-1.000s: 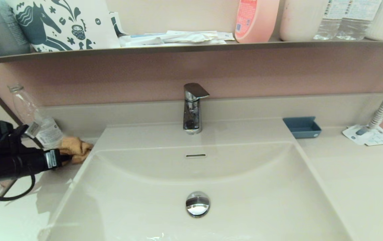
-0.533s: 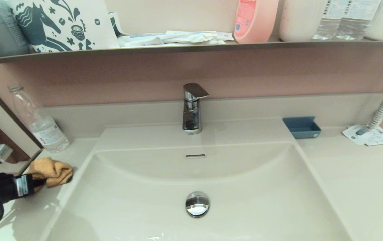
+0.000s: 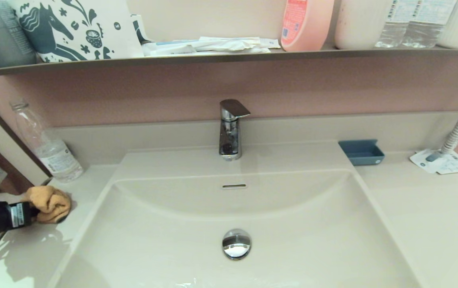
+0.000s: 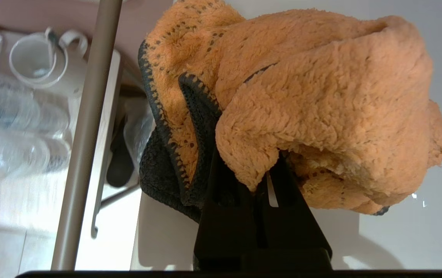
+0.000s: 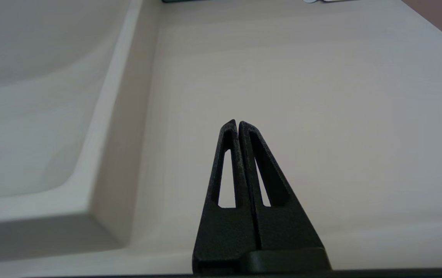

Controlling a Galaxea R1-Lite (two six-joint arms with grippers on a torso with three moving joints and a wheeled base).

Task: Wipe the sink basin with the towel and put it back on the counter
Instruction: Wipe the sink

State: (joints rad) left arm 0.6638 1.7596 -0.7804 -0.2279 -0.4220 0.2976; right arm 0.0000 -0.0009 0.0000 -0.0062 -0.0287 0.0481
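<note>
The orange towel (image 3: 48,204) with its grey-blue edge is bunched up at the far left of the counter (image 3: 425,216), just left of the sink basin (image 3: 237,212). My left gripper (image 3: 35,210) is shut on the towel (image 4: 321,100), whose fluffy folds cover the fingertips in the left wrist view. The basin holds nothing but its chrome drain plug (image 3: 236,243). My right gripper (image 5: 237,124) is shut with nothing in it, parked above the counter (image 5: 321,96) to the right of the basin (image 5: 24,116); it does not show in the head view.
A clear water bottle (image 3: 47,146) stands at the back left near the towel. The chrome tap (image 3: 230,129) rises behind the basin. A small blue tray (image 3: 361,152) and a paper card (image 3: 443,161) lie at the back right. A dark shelf (image 3: 229,56) with bottles overhangs.
My left gripper has drawn back from beside the water bottle toward the front left, carrying the towel along the counter's left end. Over the last half second it moved a little further left.
</note>
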